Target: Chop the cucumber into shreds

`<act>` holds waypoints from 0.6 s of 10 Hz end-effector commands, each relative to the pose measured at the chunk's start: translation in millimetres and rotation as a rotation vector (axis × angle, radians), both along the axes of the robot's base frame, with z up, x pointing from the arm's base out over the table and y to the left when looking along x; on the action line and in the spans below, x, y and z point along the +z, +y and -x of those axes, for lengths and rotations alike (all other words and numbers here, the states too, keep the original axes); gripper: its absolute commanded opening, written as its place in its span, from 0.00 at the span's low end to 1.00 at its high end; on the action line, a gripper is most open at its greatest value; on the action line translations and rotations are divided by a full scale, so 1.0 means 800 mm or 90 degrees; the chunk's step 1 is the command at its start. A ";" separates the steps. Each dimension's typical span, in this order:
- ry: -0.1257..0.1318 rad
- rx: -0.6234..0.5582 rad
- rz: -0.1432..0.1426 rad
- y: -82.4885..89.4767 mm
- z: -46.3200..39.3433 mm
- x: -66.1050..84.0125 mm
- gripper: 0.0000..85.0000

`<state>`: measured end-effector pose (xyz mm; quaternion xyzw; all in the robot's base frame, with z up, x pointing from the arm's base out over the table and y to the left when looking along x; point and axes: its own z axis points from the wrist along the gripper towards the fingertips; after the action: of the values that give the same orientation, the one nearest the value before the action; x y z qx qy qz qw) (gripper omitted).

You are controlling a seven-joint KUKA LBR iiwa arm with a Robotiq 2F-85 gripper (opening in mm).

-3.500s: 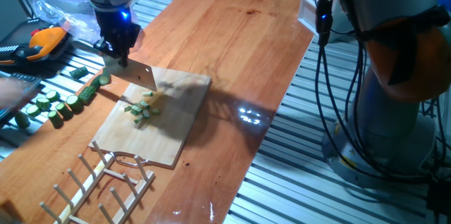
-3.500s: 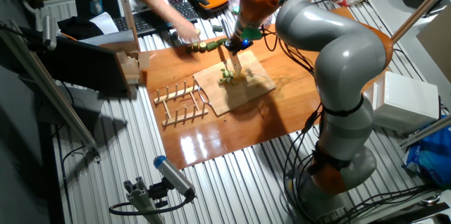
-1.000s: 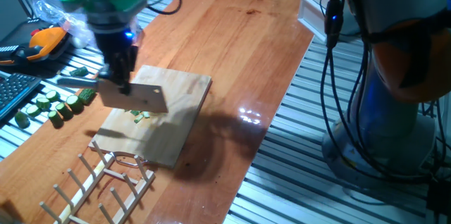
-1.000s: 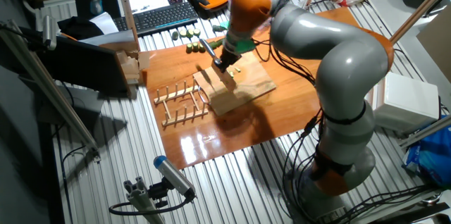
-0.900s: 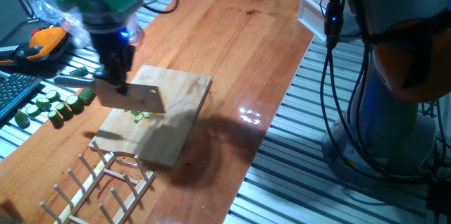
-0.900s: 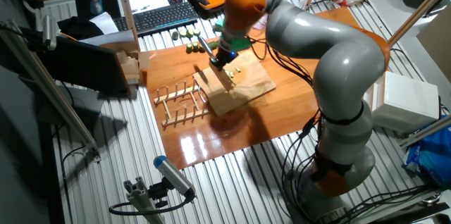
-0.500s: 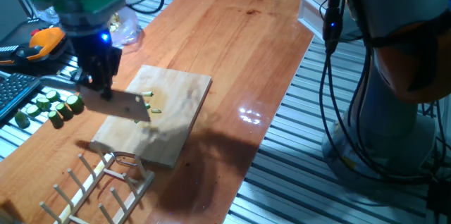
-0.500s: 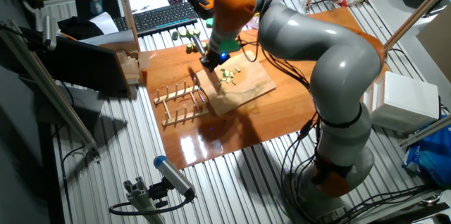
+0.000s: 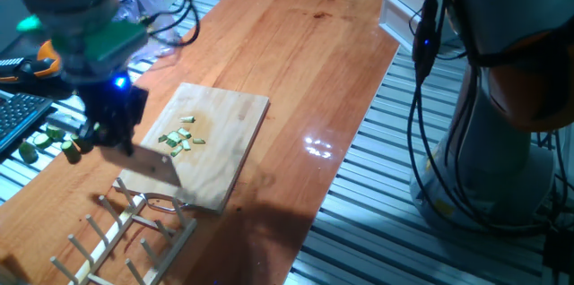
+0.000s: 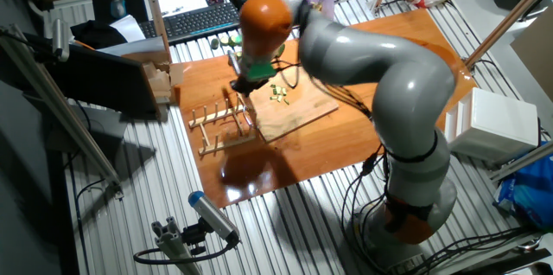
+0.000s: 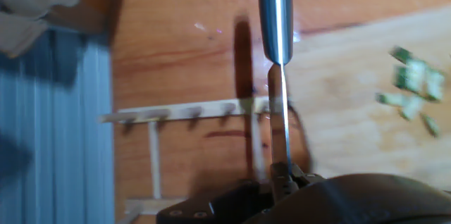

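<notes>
Several shreds (image 9: 182, 138) lie loose on the board (image 9: 229, 155); my gripper (image 9: 115, 138) pinches the knife (image 11: 280, 118) by the rack (image 9: 126, 236), presumably done cutting.

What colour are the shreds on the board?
Pale green with darker green edges; the shreds show best in the hand view.

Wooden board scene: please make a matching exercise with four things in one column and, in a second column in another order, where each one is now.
Things:
1. shreds
2. knife
3. wooden rack
4. cucumber chunks

Places:
A. on the table beside the board's near end
B. on the wooden board
C. held in the gripper, over the board's rack-side edge
D. at the table's edge, toward the keyboard

Pairs: 1-B, 2-C, 3-A, 4-D
</notes>
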<state>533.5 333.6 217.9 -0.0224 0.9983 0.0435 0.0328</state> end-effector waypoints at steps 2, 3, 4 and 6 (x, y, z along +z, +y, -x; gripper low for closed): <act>0.001 0.006 0.006 0.058 -0.001 -0.009 0.00; 0.003 0.006 0.015 0.058 0.001 -0.012 0.00; 0.004 0.006 0.015 0.056 0.003 -0.016 0.00; 0.001 0.007 -0.003 0.041 -0.001 -0.017 0.00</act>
<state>534.7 365.9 205.8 -0.0264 0.9981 0.0466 0.0310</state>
